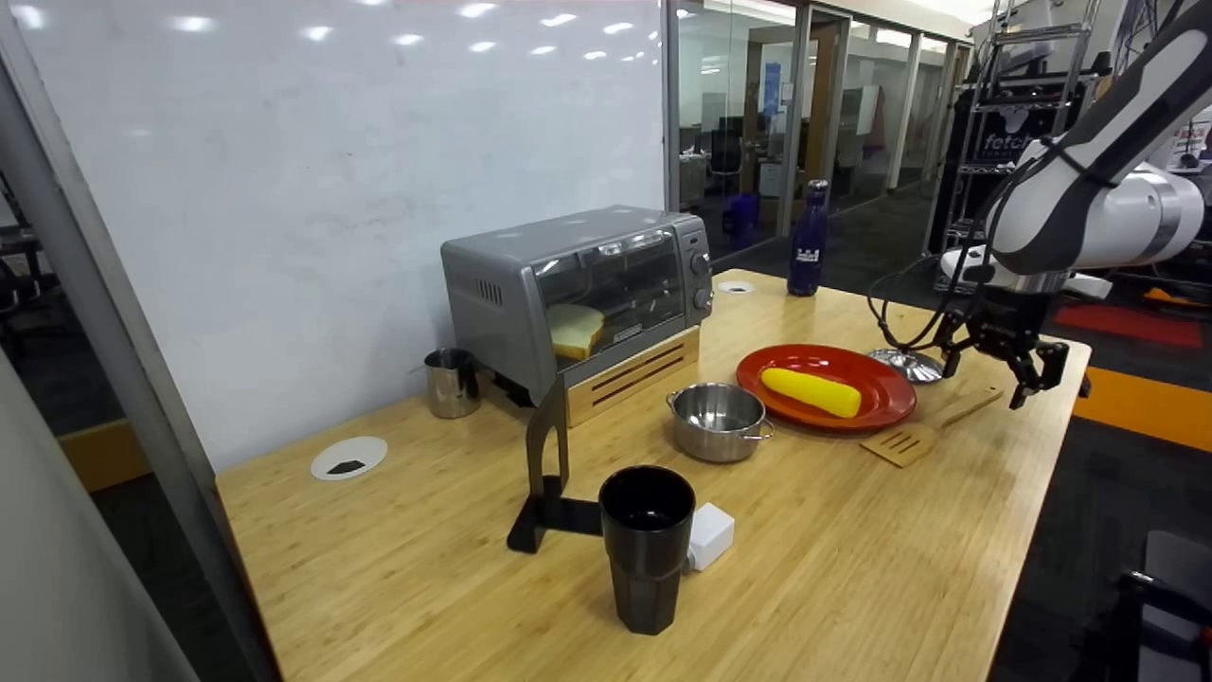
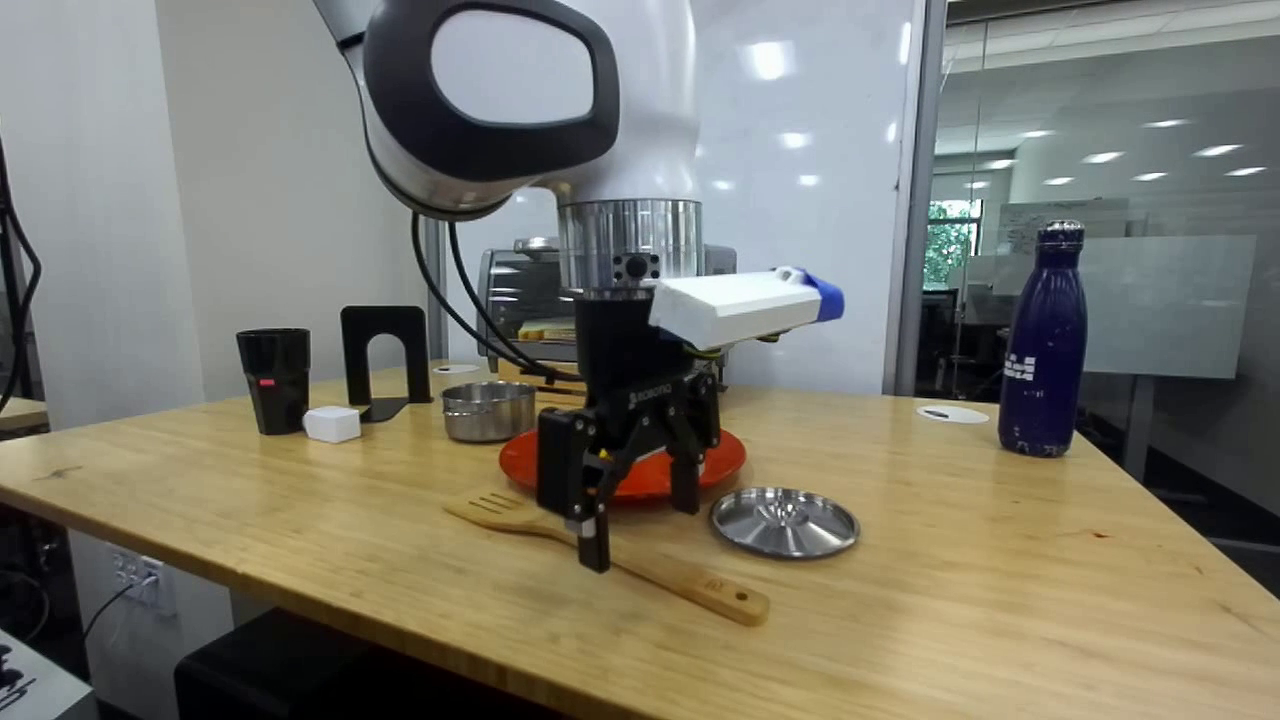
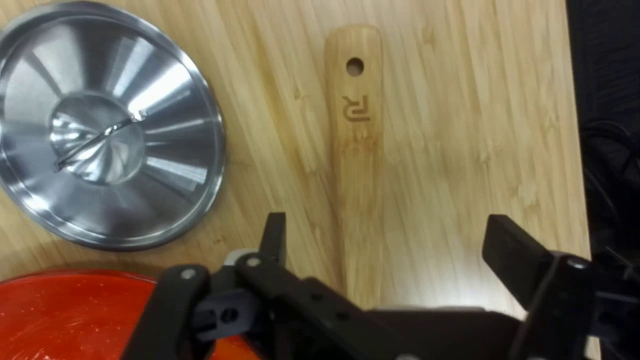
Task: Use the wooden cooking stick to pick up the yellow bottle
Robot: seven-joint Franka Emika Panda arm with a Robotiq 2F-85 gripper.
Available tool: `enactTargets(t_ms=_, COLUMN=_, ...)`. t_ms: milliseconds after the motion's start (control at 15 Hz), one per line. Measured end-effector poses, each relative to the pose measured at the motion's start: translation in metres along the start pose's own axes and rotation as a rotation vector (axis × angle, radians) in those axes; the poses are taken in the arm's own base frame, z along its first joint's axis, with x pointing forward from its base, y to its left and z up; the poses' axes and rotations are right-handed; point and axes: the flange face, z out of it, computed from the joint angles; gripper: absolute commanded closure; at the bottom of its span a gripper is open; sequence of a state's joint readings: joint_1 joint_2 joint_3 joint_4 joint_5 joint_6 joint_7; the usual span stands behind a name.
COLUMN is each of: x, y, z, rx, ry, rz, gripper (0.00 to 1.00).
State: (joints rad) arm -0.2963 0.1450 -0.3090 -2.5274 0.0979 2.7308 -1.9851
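Two black fingers [image 3: 515, 257] are standing wide apart on either side of the slotted wooden spatula [image 3: 359, 170], and the hand [image 2: 640, 530] is gripping nothing. This stage is looking like the taking-up of the tool, the task's cooking stick, which is lying flat on the worktop [image 1: 824, 549] with its blade [image 1: 901, 445] just beside the red plate [image 1: 885, 374]. The yellow bottle [image 1: 810, 391], elongated and rather resembling a corn cob, is resting on that plate, so its pickup is presumably waiting for a later step. The next move is probably calling for a straight descent with a slight shift toward the plate side, since in the wrist view the handle [image 3: 360, 210] is running closer to the finger by the steel lid [image 3: 107, 130] than to the opposite one; then a firm squeeze across the wood should be following. As for pose, the arm [image 1: 1089, 218] is arching over the worktop, the wrist [image 2: 600, 235] is hanging nearly upright, and the fingers are pointing downward, with the handle running beneath the space between them. The hand is apparently hovering above the wood rather than touching it, though the three views are leaving the height of that gap hard to judge
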Motion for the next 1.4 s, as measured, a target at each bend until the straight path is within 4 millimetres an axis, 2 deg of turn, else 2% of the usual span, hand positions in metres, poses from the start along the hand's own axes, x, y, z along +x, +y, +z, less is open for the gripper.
enactTargets(t_ms=600, x=-0.005, y=0.024, z=0.018, rx=0.011, ry=-0.006, rz=-0.028, gripper=0.0)
enactTargets(t_ms=933, x=0.007, y=0.03, z=0.026, rx=0.021, ry=-0.001, rz=-0.057, gripper=0.0)
enactTargets(t_ms=1400, x=0.017, y=0.033, z=0.027, rx=0.027, ry=-0.008, rz=-0.065, gripper=0.0)
